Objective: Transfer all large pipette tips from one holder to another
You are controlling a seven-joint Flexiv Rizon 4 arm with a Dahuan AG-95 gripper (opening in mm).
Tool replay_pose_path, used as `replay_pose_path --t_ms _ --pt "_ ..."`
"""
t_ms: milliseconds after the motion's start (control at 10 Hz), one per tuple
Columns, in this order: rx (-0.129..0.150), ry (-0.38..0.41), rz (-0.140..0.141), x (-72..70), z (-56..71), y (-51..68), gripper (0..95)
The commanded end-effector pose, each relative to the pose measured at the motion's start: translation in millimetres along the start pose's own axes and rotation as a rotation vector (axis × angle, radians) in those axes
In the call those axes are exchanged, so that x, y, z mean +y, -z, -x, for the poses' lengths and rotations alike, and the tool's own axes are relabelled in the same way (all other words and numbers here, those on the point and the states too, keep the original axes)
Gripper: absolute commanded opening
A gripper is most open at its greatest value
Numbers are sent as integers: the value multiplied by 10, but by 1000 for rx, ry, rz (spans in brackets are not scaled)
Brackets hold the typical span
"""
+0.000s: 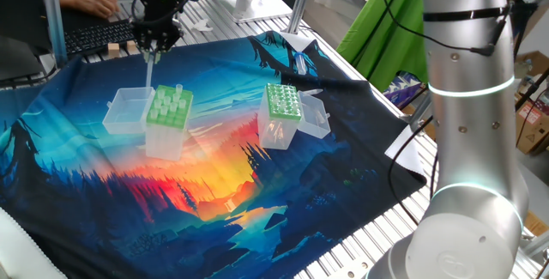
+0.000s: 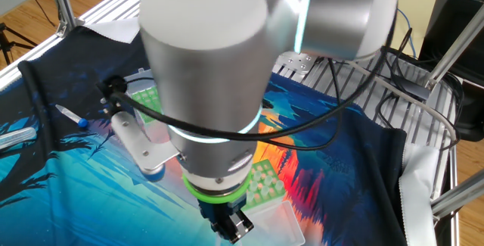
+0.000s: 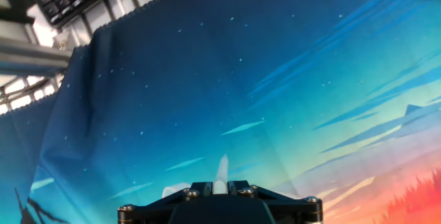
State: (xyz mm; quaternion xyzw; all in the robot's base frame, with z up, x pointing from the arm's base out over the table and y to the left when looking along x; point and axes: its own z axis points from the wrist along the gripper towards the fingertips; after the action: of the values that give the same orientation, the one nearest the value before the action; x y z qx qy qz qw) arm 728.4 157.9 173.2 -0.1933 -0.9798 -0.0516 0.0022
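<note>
Now claw (image 1: 154,49) clamped on a large pipette tip (image 1: 148,71), hanging beside light-green holder (image 1: 168,107).

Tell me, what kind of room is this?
Probably a robotics lab or workshop: a big silver robot arm, clear plastic boxes with green hole-filled tops on a colourful printed cloth, and someone typing at a black keyboard.

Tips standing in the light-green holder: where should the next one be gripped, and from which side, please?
Grip one of the tips by its wide top end, the only part that stands clear above the holder. Come straight down from above: they stand upright, with their narrow ends sunk in the holes.
</note>
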Motion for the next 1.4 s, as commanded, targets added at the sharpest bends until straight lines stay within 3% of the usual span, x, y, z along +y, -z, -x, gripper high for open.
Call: replay_pose_path --t_ms 100,200,400,800,1000,1200,1400 --pt "-21 -31 -4 -14 -15 8 0" --pt "-30 -44 -15 -14 -15 8 0" --pt "-11 -44 -7 -14 -15 8 0" --pt "-16 -18 -1 -42 4 -5 0" --pt "-17 31 -7 -180 47 81 0" --pt "-17 92 -16 -518 55 362 0" --pt "-2 154 -22 -818 48 568 0"
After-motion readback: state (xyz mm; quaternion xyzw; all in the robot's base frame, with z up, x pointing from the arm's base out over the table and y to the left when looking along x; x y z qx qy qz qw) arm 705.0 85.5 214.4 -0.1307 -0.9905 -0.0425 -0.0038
